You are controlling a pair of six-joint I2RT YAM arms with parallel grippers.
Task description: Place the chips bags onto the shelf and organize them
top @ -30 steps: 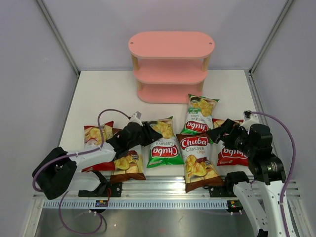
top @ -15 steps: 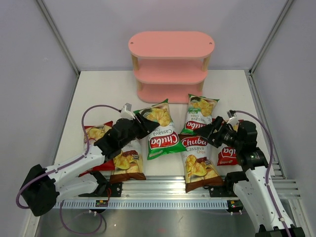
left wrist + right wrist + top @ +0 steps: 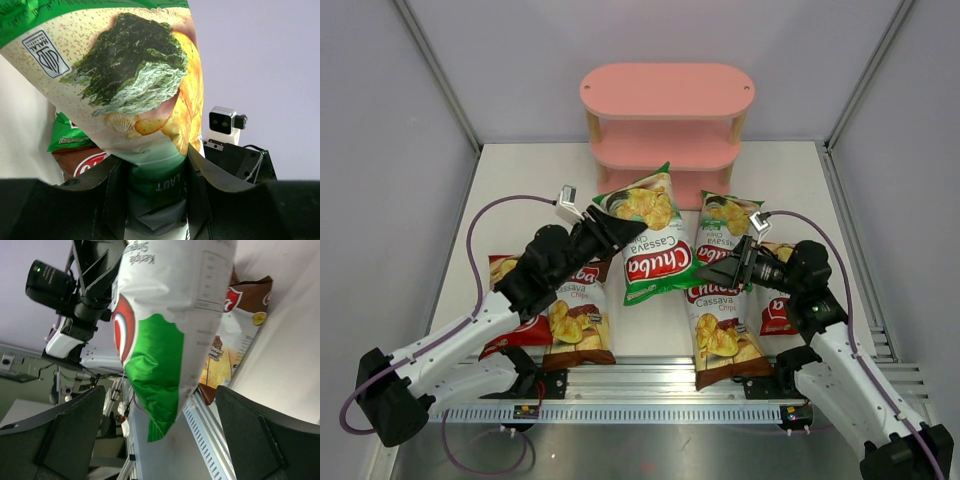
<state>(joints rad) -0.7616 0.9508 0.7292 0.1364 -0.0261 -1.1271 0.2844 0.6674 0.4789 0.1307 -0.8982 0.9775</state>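
My left gripper (image 3: 608,228) is shut on the top end of a green chips bag (image 3: 652,248) and holds it lifted off the table, in front of the pink shelf (image 3: 665,92). In the left wrist view the bag (image 3: 135,80) is pinched between my fingers (image 3: 114,200). My right gripper (image 3: 715,271) is open, its jaws on either side of the hanging bag's lower end (image 3: 155,355) without touching it. A second green bag (image 3: 728,217), two brown bags (image 3: 722,335) (image 3: 576,325) and two red bags (image 3: 508,272) (image 3: 777,313) lie flat on the table.
The shelf's three tiers hold nothing. The aluminium rail (image 3: 650,378) runs along the near edge. White walls close in both sides. My left arm's wrist and cable (image 3: 65,287) show behind the bag in the right wrist view.
My left gripper has lifted the green bag off the table and carried it almost straight up. My right arm has reached left so its open jaws flank the bag's lower end.
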